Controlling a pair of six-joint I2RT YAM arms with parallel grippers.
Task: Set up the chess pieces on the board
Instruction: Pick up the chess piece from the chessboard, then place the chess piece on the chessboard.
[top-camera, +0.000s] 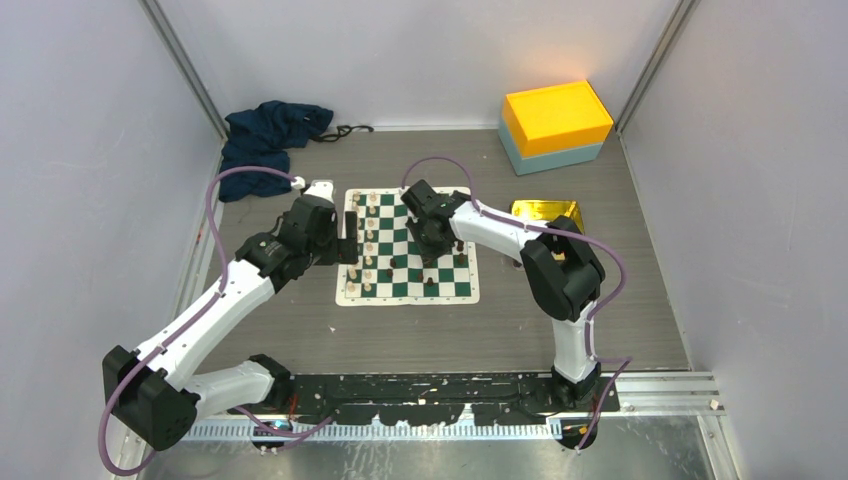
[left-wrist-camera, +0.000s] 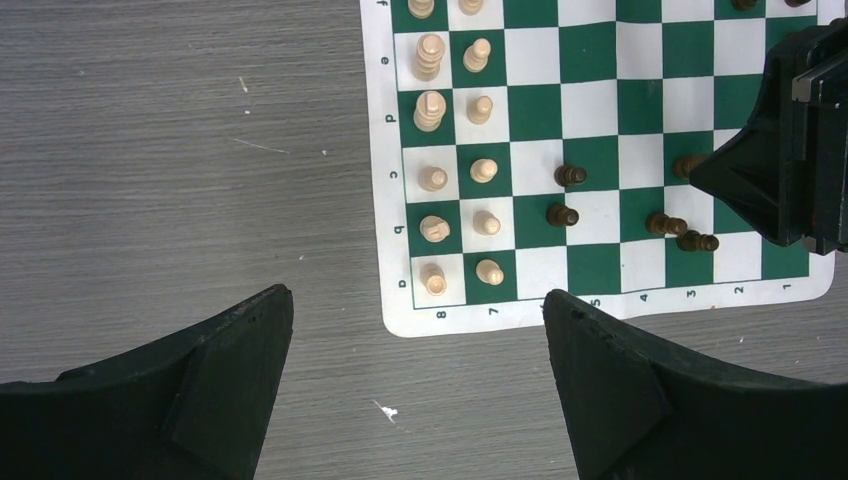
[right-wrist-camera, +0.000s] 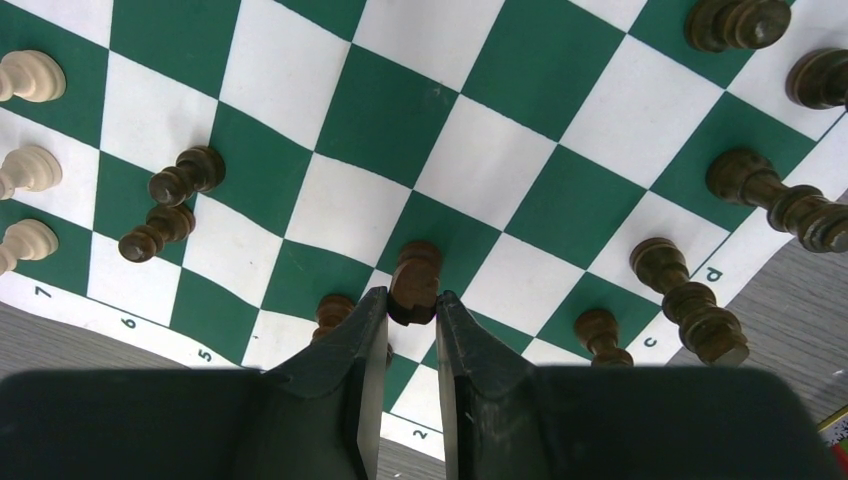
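The green-and-white board lies mid-table. Cream chess pieces stand in two columns along its left side. Dark chess pieces are scattered over the right half. My right gripper is down over the board, its two fingertips pressed against the head of a dark piece that stands on a square. Another dark piece stands just left of the fingers. My left gripper hangs open and holds nothing, above the bare table by the board's left edge.
An orange and teal box sits at the back right, and a shiny gold tray lies right of the board. A dark blue cloth is bunched at the back left. The right arm's gripper body shows in the left wrist view.
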